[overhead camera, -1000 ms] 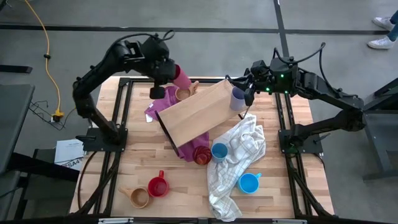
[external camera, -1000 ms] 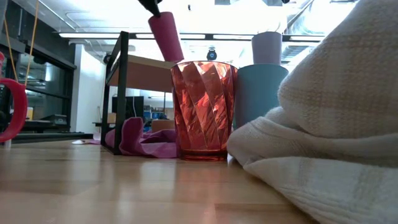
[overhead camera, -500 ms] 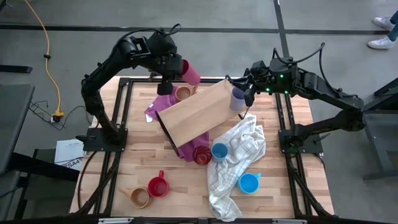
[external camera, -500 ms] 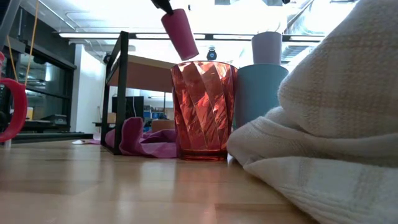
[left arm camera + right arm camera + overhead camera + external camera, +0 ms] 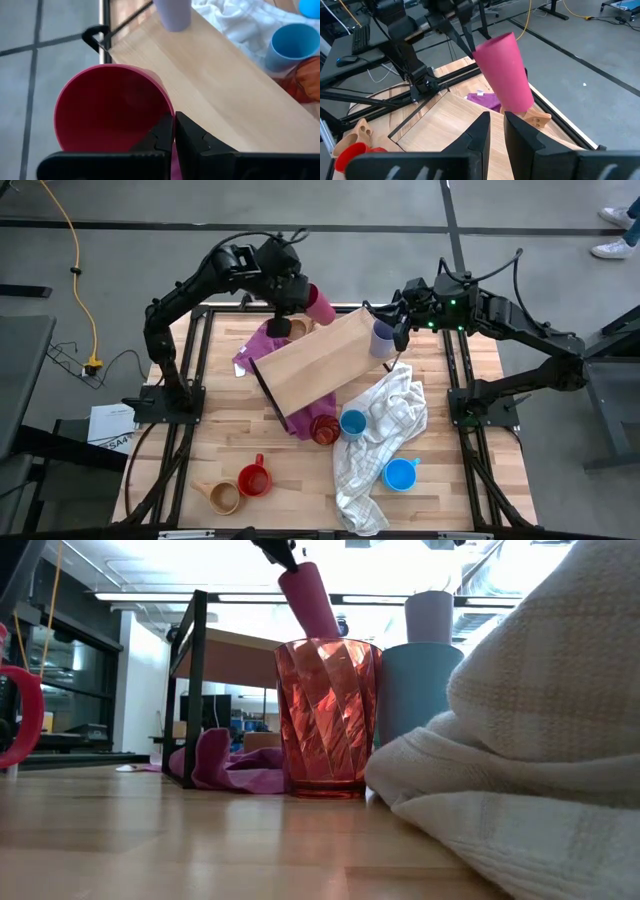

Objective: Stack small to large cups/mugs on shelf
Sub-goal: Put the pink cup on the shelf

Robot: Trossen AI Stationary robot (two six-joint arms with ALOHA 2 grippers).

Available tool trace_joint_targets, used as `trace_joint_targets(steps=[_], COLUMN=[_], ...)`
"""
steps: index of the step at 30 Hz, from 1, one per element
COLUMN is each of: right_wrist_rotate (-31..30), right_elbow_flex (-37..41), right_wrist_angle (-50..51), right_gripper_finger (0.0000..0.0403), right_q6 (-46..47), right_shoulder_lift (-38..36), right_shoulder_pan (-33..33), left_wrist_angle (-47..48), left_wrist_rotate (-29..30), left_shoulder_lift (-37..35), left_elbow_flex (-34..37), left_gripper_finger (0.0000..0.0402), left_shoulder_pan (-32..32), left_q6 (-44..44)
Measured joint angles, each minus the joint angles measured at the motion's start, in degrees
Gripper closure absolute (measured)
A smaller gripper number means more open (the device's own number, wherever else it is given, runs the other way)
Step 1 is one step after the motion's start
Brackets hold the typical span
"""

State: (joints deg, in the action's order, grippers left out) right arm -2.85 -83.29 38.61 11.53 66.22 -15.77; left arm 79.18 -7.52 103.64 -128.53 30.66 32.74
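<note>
The left gripper (image 5: 292,293) is clamped on the rim of the magenta tumbler (image 5: 318,304), holding it tilted in the air above the far end of the shelf (image 5: 318,362), so this cup is in transit and not yet set down. The lavender tumbler (image 5: 382,337) stands upright on the shelf's far right corner, and the right gripper (image 5: 398,326) sits just beside it; whether its fingers are gripping the cup or are apart from it, I cannot tell. Nothing is nested yet, as far as the pictures show. One tan mug (image 5: 296,330) sits by the purple cloth (image 5: 258,345) under the carried tumbler. On the table remain the faceted red cup (image 5: 324,429), a blue cup (image 5: 352,423) by the white towel (image 5: 385,430), a blue mug (image 5: 400,474), a red mug (image 5: 253,478) and another tan mug (image 5: 223,497). Most of the stacking appears left to do.
</note>
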Motion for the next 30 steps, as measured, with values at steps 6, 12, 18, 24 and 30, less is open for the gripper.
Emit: trace_joint_targets(steps=[6, 12, 18, 24, 30], right_wrist_rotate=[0.19, 0.81, 1.52, 1.55, 1.57], right_elbow_flex=[0.00, 0.00, 0.00, 0.00, 0.00], right_wrist_angle=[0.13, 0.17, 0.20, 0.32, 0.84], right_gripper_finger=[0.0354, 0.0354, 0.0354, 0.0354, 0.0354], right_q6=[-0.02, -0.04, -0.04, -0.26, -0.26], right_shoulder_lift=[0.00, 0.00, 0.00, 0.00, 0.00], right_shoulder_pan=[0.00, 0.01, 0.00, 0.02, 0.01], left_wrist_angle=[0.35, 0.63, 4.82, 7.08, 9.72], left_wrist_rotate=[-0.14, -0.29, -0.44, 0.02, 0.29], left_shoulder_lift=[1.16, 1.24, 1.24, 1.22, 1.22], left_elbow_flex=[-0.04, 0.00, 0.00, 0.00, 0.00], left_gripper_finger=[0.0401, 0.0401, 0.0401, 0.0401, 0.0401], left_shoulder_pan=[-1.34, -2.60, -3.80, -5.46, -6.95], left_q6=[0.01, 0.00, -0.15, -0.24, -0.65])
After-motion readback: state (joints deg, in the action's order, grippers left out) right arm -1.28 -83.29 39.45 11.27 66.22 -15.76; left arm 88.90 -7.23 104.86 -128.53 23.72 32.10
